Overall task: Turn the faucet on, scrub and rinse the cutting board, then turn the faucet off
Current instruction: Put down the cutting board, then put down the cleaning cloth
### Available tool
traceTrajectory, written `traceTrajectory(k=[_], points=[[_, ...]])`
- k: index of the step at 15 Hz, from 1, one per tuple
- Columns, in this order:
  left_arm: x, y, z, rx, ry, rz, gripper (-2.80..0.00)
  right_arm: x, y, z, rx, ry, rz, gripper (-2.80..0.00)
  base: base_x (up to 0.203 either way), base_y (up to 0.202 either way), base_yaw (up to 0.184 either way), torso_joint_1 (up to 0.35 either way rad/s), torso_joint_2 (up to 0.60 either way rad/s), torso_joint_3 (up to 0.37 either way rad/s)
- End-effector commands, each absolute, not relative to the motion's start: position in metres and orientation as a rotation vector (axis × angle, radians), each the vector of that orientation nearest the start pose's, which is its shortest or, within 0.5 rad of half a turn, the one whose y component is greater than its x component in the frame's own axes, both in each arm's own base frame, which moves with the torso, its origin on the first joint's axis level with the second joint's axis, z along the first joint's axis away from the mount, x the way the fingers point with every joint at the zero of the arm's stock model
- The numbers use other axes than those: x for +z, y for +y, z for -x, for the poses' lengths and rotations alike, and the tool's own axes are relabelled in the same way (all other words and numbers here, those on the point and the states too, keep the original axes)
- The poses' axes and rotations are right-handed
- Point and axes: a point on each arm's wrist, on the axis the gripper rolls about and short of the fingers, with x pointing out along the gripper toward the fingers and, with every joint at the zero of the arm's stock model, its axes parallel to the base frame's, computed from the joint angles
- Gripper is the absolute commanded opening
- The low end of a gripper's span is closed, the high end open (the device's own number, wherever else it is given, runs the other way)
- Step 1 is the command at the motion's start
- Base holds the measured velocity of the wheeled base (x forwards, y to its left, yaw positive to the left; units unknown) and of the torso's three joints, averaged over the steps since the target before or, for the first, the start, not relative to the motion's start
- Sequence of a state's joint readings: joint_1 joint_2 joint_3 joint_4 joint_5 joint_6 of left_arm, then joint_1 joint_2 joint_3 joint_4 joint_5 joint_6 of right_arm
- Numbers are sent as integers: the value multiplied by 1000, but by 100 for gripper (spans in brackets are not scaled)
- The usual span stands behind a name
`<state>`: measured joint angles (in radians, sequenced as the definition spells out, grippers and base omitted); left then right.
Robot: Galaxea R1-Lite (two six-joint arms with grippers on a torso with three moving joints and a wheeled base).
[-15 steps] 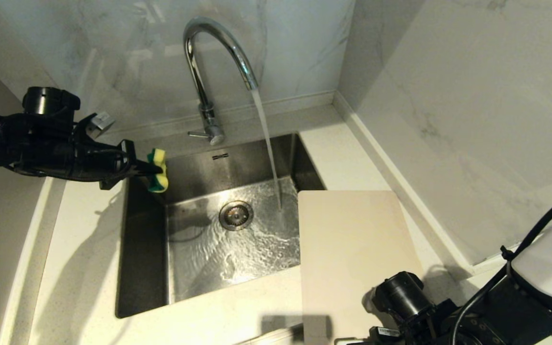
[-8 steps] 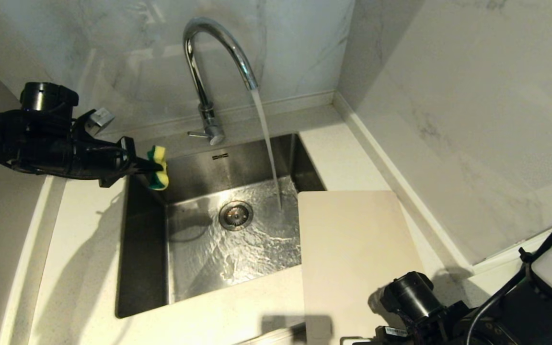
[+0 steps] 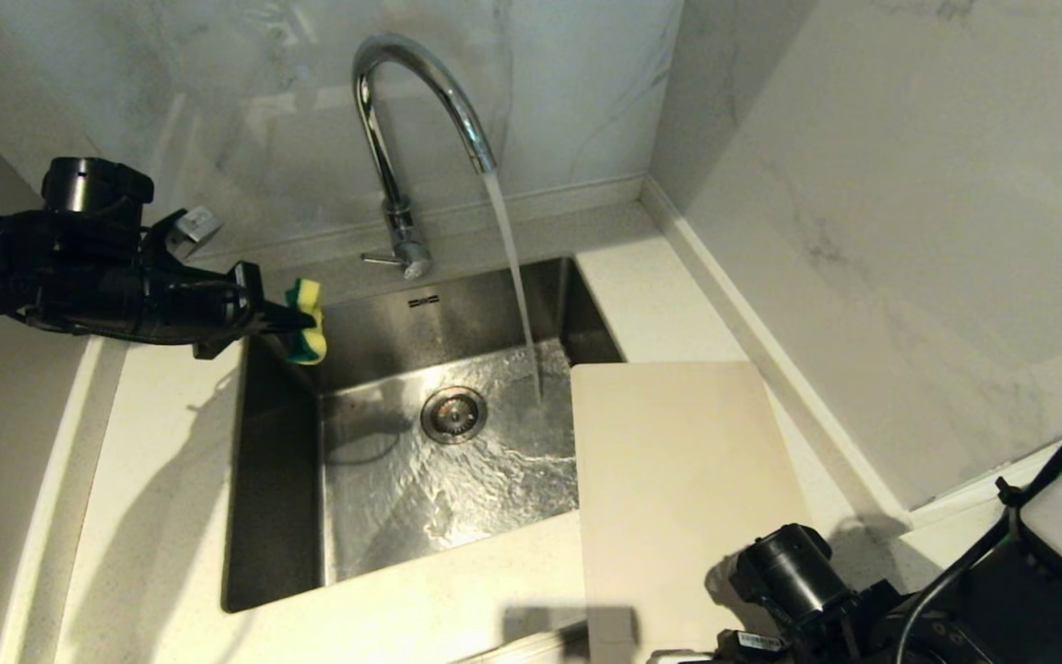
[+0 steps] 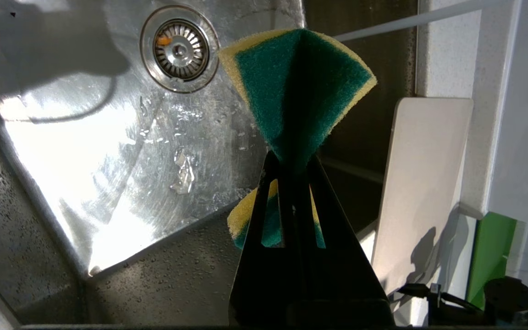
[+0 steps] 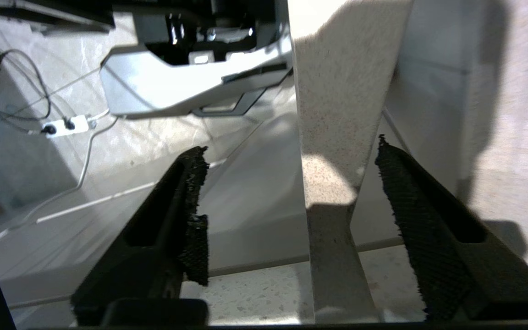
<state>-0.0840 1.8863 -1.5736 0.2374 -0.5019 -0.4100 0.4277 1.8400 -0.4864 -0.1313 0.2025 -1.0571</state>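
Surface: pale stone around a steel sink (image 3: pixel 277 480); faucet (image 3: pixel 402 111) running.
Left hand (image 4: pixel 291 167): clamped on my sponge (image 4: pixel 296 78).
Right hand (image 5: pixel 291 183): jaws apart, empty, straddling the cutting board (image 3: pixel 678 480) edge.
Tip: I'd close squarely before lifting.

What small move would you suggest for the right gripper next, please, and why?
Probably close the right gripper on the cutting board: its fingers stand open either side of the board's edge, water runs from the faucet, and the left gripper holds the sponge ready.
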Motion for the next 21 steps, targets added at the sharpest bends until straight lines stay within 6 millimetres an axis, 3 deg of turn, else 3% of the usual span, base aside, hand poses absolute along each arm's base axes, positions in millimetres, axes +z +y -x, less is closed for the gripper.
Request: traceTrajectory(k=[1, 7, 11, 14, 18, 21], points=[[253, -42, -362, -454, 660, 510, -280, 54, 97, -199, 1151, 750, 1027, 0, 0, 0, 0, 0, 0, 0], [269, -39, -346, -437, 632, 505, -280, 95, 89, -179, 1105, 551, 1001, 0, 0, 0, 0, 0, 0, 0], [274, -36, -336, -404, 640, 503, -280, 127, 89, -177, 1031, 449, 871, 0, 0, 0, 0, 0, 0, 0], [280, -35, -329, -388, 634, 499, -280, 147, 88, -183, 954, 424, 758, 0, 0, 0, 0, 0, 0, 0], [279, -34, -329, -342, 627, 488, -280, 161, 64, -201, 788, 400, 699, 0, 0, 0, 0, 0, 0, 0], [281, -36, -329, -314, 615, 474, -280, 174, 63, -219, 661, 283, 508, 0, 0, 0, 0, 0, 0, 0]])
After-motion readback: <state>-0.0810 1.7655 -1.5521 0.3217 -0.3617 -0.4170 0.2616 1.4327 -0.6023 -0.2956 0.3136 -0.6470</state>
